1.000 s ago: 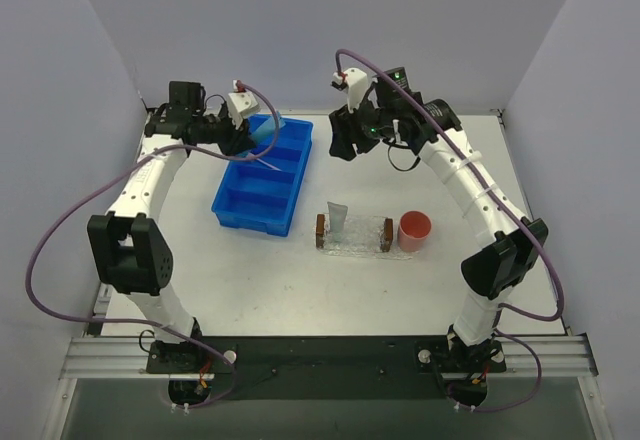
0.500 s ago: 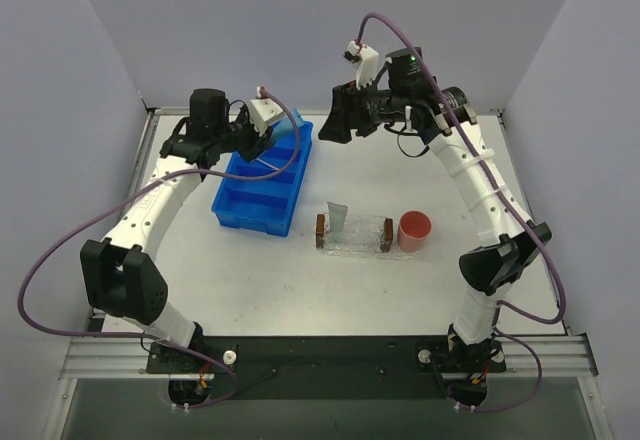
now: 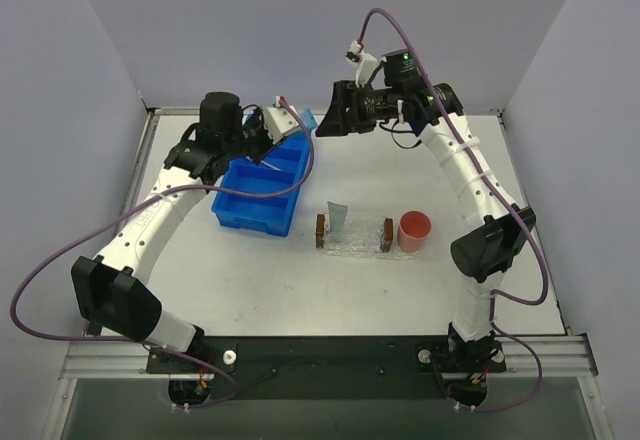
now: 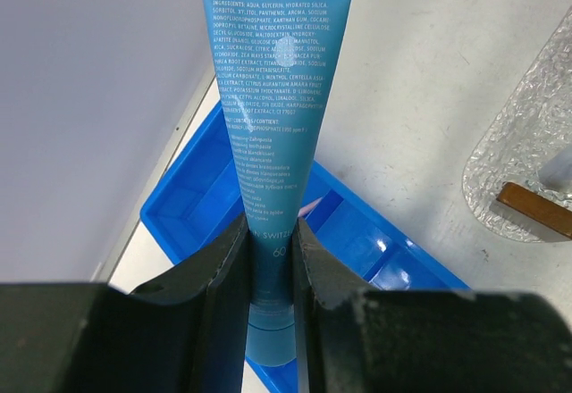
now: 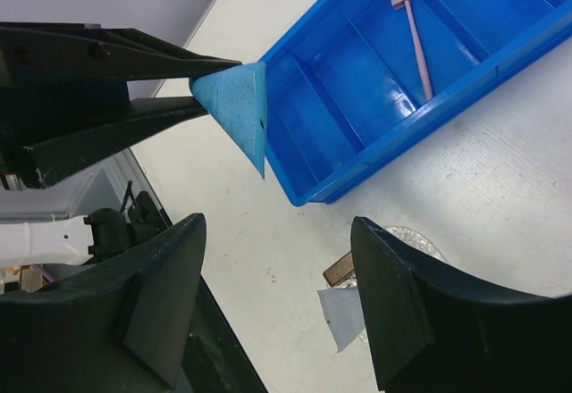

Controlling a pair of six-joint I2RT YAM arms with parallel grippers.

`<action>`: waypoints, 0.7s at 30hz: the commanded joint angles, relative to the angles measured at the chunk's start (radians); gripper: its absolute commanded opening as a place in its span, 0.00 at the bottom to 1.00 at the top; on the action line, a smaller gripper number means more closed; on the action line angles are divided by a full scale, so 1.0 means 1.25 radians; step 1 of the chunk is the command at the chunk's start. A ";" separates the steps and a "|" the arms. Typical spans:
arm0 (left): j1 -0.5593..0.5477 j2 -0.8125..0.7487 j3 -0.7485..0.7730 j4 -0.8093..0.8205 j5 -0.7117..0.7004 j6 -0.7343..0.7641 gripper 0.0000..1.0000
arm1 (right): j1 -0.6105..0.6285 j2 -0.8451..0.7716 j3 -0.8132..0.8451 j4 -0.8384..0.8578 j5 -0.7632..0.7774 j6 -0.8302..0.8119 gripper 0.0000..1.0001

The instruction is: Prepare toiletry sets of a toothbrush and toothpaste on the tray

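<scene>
Above the blue bin (image 4: 192, 201), the left gripper (image 4: 270, 232) pinches the toothpaste (image 4: 273, 98) near its cap. Light, soft and slippery, it is probably best taken by its stiff crimped end; the right gripper (image 5: 275, 223) stands spread, empty.

White table (image 3: 250, 280), pale lilac walls (image 3: 200, 20), soft even light.

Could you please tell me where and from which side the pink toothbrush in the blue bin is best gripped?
Probably at the middle of its thin handle, from straight above, with the fingers set across it. The toothbrush lies flat on the floor of one compartment of the blue bin, so the walls would block a sideways approach, and its ends sit close to them.
</scene>
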 commanded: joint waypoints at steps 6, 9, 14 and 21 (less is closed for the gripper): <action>-0.044 -0.036 0.000 0.009 -0.040 0.058 0.04 | -0.002 -0.003 0.028 0.058 -0.076 0.045 0.59; -0.054 -0.032 0.009 0.006 -0.045 0.066 0.04 | -0.002 0.001 0.023 0.060 -0.082 0.051 0.58; -0.063 -0.026 0.020 0.000 -0.050 0.067 0.04 | -0.002 0.008 0.016 0.066 -0.097 0.060 0.56; -0.074 -0.017 0.039 -0.010 -0.051 0.067 0.04 | -0.002 0.020 0.012 0.074 -0.113 0.068 0.53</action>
